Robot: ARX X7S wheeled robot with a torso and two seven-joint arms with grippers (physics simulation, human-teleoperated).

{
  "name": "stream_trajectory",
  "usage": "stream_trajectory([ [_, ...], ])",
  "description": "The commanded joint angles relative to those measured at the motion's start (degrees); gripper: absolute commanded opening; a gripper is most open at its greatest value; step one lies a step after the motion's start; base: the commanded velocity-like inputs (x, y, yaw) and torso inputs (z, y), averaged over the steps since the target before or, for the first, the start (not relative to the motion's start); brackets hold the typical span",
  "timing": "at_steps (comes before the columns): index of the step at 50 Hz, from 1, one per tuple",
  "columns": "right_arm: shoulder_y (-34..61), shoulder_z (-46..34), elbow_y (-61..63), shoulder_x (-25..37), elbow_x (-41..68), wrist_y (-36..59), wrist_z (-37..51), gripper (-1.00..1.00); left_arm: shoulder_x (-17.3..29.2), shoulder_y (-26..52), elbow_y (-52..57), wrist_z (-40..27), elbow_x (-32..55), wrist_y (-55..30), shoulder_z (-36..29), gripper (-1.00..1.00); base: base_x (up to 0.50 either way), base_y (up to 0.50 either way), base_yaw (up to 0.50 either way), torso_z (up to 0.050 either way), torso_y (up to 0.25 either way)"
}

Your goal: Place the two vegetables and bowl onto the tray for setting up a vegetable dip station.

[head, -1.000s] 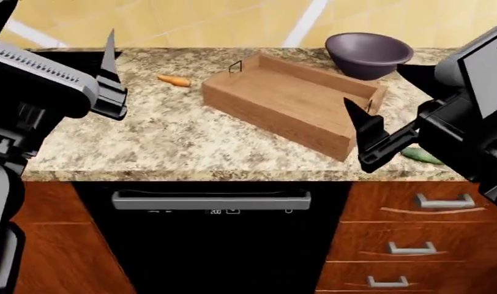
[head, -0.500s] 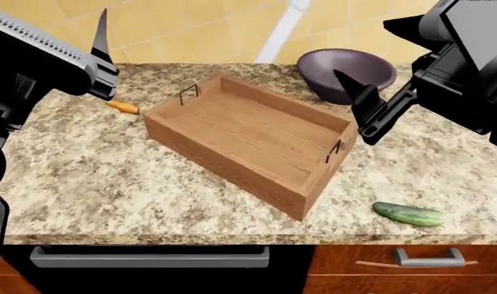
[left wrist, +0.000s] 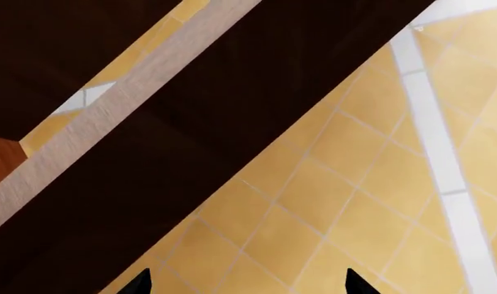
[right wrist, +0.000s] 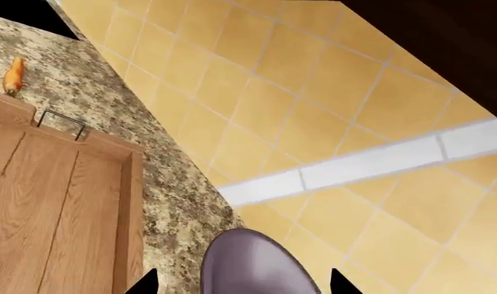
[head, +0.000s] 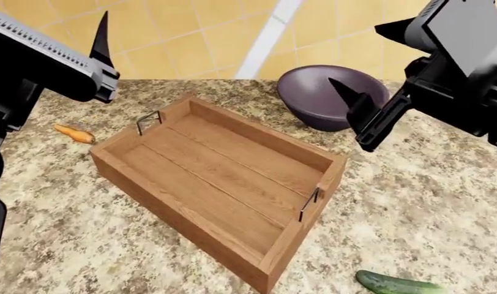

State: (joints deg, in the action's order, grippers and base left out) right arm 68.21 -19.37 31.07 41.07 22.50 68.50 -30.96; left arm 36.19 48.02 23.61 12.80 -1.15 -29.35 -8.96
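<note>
The brown wooden tray lies slantwise mid-counter with nothing in it, a thin metal handle at each short end. Just behind its right end stands the dark purple-grey bowl. The orange carrot lies left of the tray, and the green cucumber near the front right, cut by the frame's edge. My right gripper hangs open above the bowl's right side; the right wrist view has the bowl between its fingertips, plus the tray and carrot. High at the left, my left gripper is open and faces only wall and cabinet.
Everything rests on a speckled granite counter backed by a yellow tiled wall with a white stripe. The left wrist view shows a dark cabinet overhead. The left arm's body hides the counter's back left corner.
The head view has closed in on the counter, so the drawers dropped out of sight. My right gripper rose from the counter's front edge to above the bowl. Tray, bowl and vegetables stayed put.
</note>
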Motion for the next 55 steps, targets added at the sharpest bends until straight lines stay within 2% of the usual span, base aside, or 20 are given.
stream_trajectory([
  [1, 4.60, 2.61, 6.21, 2.40, 7.30, 10.07, -5.85, 1.00, -0.45, 1.00, -2.34, -0.41, -0.43, 2.86, -0.76, 1.00, 0.00, 0.00, 0.00, 0.000, 0.000],
  [3, 6.36, 2.71, 9.31, 5.58, 9.97, 12.35, -9.17, 1.00, -0.92, 1.56, -3.22, -0.72, -0.45, 3.69, -0.84, 1.00, 0.00, 0.00, 0.00, 0.000, 0.000],
  [4, 6.11, 7.91, 10.59, 5.52, 13.18, 15.16, -10.82, 1.00, -1.32, 1.93, -3.60, -0.94, -0.44, 4.38, -0.95, 1.00, 0.00, 0.00, 0.00, 0.000, 0.000],
  [6, 8.31, 8.32, 12.56, 8.23, 16.54, 20.09, -13.39, 1.00, -1.96, 2.41, -4.39, -1.20, -0.58, 5.27, -1.45, 1.00, 0.00, 0.00, 0.00, 0.000, 0.000],
  [7, 13.33, 1.38, 12.85, 12.37, 18.70, 21.35, -15.46, 1.00, -2.37, 2.59, -5.01, -1.32, -0.59, 6.05, -1.77, 1.00, 0.00, 0.00, 0.00, 0.000, 0.000],
  [8, 15.76, -0.79, 12.27, 13.89, 21.87, 21.41, -14.34, 1.00, -2.56, 2.70, -5.37, -1.40, -0.64, 6.48, -1.95, 1.00, 0.00, 0.00, 0.00, 0.000, 0.000],
  [10, 26.69, -12.13, 10.52, 19.53, 33.84, 21.45, -10.20, 1.00, -3.33, 3.30, -6.92, -1.82, -0.80, 7.93, -2.41, 1.00, 0.00, 0.00, 0.00, 0.000, 0.000],
  [11, 29.29, -14.55, 10.46, 20.23, 36.45, 21.37, -9.14, 1.00, -3.46, 3.41, -7.22, -1.91, -0.81, 8.17, -2.46, 1.00, 0.00, 0.00, 0.00, 0.000, 0.000],
  [13, 36.74, -23.55, 11.91, 23.31, 37.48, 21.30, -13.56, 1.00, -4.00, 3.60, -8.11, -2.34, -0.80, 9.13, -2.53, 1.00, 0.00, 0.00, 0.00, 0.000, 0.000],
  [18, 46.72, -41.25, 16.82, 28.29, 24.28, 16.79, -30.55, 1.00, -4.32, 3.89, -8.81, -2.52, -0.63, 10.36, -2.56, 1.00, 0.00, 0.00, 0.00, 0.000, 0.000],
  [21, 49.08, -44.62, 17.04, 27.46, 21.88, 16.19, -34.20, 1.00, -4.48, 4.62, -9.49, -2.41, -0.62, 10.80, -2.76, 1.00, 0.00, 0.00, 0.00, 0.000, 0.000],
  [24, 52.46, -52.93, 17.06, 27.23, 14.36, 13.59, -39.54, 1.00, -4.19, 4.68, -9.42, -2.28, -0.57, 11.18, -2.66, 1.00, 0.00, 0.00, 0.00, 0.000, 0.000],
  [29, 55.83, -56.95, 15.06, 24.39, 11.62, 12.92, -43.89, 1.00, -3.76, 4.52, -9.05, -2.55, -0.80, 10.89, -2.31, 1.00, 0.00, 0.00, 0.00, 0.000, 0.000],
  [32, 56.93, -59.58, 14.39, 25.13, 9.27, 10.76, -45.73, 1.00, -3.69, 4.28, -8.70, -2.66, -0.84, 11.00, -2.29, 1.00, 0.00, 0.00, 0.00, 0.000, 0.000],
  [41, 57.25, -60.13, 15.70, 25.23, 10.39, 11.41, -47.15, 1.00, -3.54, 3.50, -8.82, -2.70, -0.52, 11.70, -2.12, 1.00, 0.00, 0.00, 0.00, 0.000, 0.000],
  [49, 54.71, -57.46, 17.22, 23.75, 14.74, 14.45, -45.18, 1.00, -3.13, 2.36, -8.88, -3.09, -0.16, 12.45, -1.34, 1.00, 0.00, 0.00, 0.00, 0.000, 0.000],
  [55, 52.30, -52.48, 19.30, 22.56, 21.05, 19.29, -42.52, 1.00, -3.16, 1.58, -9.29, -3.45, -0.04, 13.25, -1.14, 1.00, 0.00, 0.00, 0.00, 0.000, 0.000],
])
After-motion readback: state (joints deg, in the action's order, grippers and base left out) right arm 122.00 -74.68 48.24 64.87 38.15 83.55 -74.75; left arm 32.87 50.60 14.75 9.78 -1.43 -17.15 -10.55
